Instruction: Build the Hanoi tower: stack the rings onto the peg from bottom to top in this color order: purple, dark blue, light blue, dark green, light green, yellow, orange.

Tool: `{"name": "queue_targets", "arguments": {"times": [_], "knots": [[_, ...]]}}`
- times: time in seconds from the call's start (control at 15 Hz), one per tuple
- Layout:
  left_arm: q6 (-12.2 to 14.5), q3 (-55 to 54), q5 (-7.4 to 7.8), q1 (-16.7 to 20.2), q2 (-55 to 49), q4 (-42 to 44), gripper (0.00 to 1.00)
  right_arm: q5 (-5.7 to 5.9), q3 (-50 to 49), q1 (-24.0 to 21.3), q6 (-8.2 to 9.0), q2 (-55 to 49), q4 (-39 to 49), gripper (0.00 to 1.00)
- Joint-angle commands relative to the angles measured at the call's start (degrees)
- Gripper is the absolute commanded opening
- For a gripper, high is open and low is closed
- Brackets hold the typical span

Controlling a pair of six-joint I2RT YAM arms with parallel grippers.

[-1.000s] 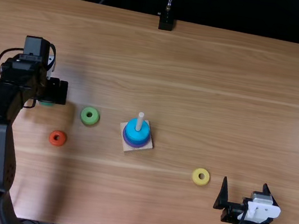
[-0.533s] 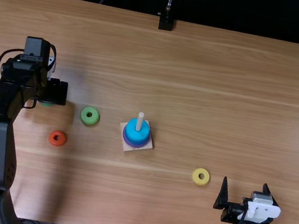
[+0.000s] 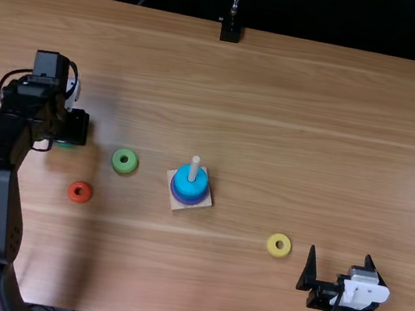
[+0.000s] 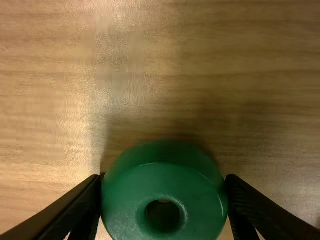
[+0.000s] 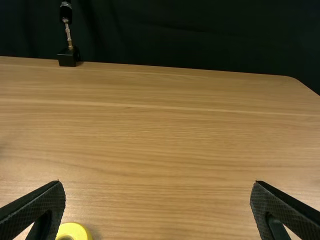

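The left pincer (image 3: 70,127) is positioned over the left part of the wooden tabletop (image 3: 279,104), pointed downward, and grasps the dark green ring (image 4: 130,212). In the left wrist view, the ring is seated between the two fingers of this pincer, one finger bearing on each side of its rim, with the center hole facing the camera. In the top view, only a sliver of the ring projects past the fingers on the near side; whether its underside contacts the tabletop cannot be determined. The light green ring (image 3: 116,161) lies flat near the left pincer, to its right. The orange ring (image 3: 73,193) lies flat closer to the table's near edge than the light green ring. The square wooden base (image 3: 177,205) is well apart from the left pincer, to its right, with the light green ring between. The upright peg (image 3: 194,168) carries the light blue ring (image 3: 181,181) as the uppermost ring; a purple rim is visible beneath it, and the count of rings below cannot be read. The right pincer (image 3: 340,259) is released, fingers spread wide and nothing between them, near the right part of the near edge. The yellow ring (image 3: 271,246) lies flat to its left, just beside the nearer finger.
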Motion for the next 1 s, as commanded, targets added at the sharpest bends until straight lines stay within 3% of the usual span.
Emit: {"name": "queue_targets", "arguments": {"times": [0.0,0.13,0.27,0.47,0.8,0.93], "knots": [[-2.56,2.29,1.47,-0.21,-1.19,-4.19,0.00,-0.31,-3.66,-0.41,0.00,-0.73,-4.31,1.00],[-3.40,6.68,1.26,-0.30,-3.74,-17.27,0.00,-0.31,-3.66,-0.41,0.00,-0.73,-4.31,1.00],[-3.19,11.08,0.63,-0.39,-6.38,-25.08,0.00,-0.31,-3.66,-0.41,0.00,-0.73,-4.31,1.00],[-3.40,12.57,0.53,-0.83,-12.09,-28.35,0.00,-0.31,-3.66,-0.41,0.00,-0.73,-4.31,1.00],[-3.72,13.45,0.42,-7.68,-18.16,-33.94,0.00,-0.31,-3.66,-0.41,0.00,-0.73,-4.31,1.00],[-5.62,16.35,0.31,-10.58,-18.33,-36.78,0.00,-0.31,-3.66,-0.41,-0.11,-0.73,-4.31,1.00]]}}
